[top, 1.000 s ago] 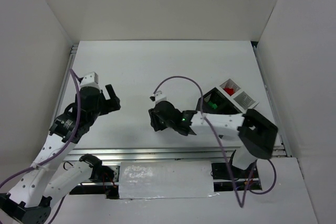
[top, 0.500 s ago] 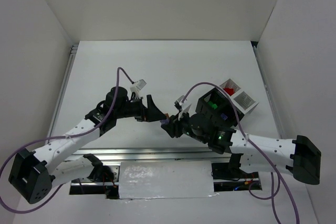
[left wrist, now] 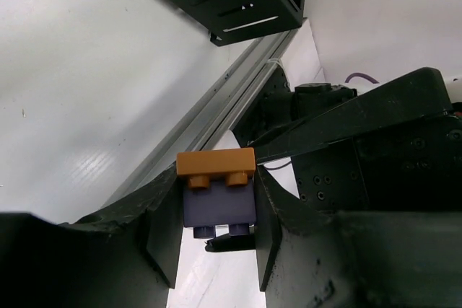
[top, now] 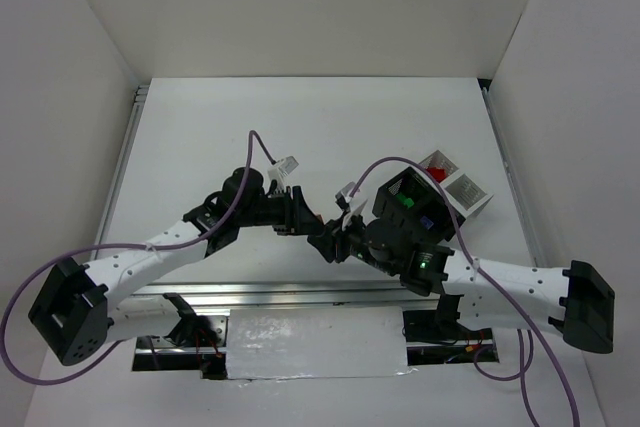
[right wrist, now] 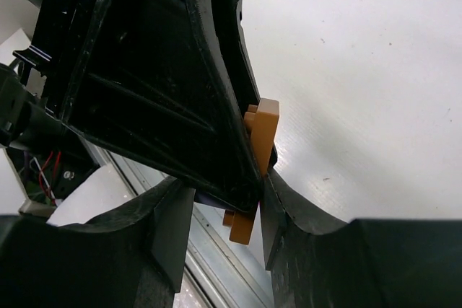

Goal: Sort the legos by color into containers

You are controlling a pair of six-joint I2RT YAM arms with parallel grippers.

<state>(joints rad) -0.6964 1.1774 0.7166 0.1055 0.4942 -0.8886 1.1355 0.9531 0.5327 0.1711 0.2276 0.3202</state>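
I have both claws meeting well above the table [top: 300, 127], near its front rail, because the piece here is two legos stuck together. One claw alone cannot separate them.

The left claw [top: 305, 219] is closed on the lavender brick [left wrist: 219, 205]. Its two fingers press the brick's opposite sides, and this leaves the orange plate [left wrist: 216, 162] free beyond the fingertips.

The right claw [top: 330, 244] comes from the other side, with its jaws narrow. In its wrist view the orange plate sits between its fingers, against one of them. I judge it is gripping the plate, but a left finger covers part of the contact, so I am not fully sure.

I think each claw takes one colour so that a pull or a small twist can break the joint. The plate is thin and gives little surface, so it may slip out. If the pull is not straight, a piece may jump away.

The containers [top: 476, 199] stand to the right, apart from the claws, and the right arm reaches them more easily. A red piece [top: 437, 173] and a green piece [top: 405, 200] already lie in separate cells. These two legos must be separated before each can go to its own cell.
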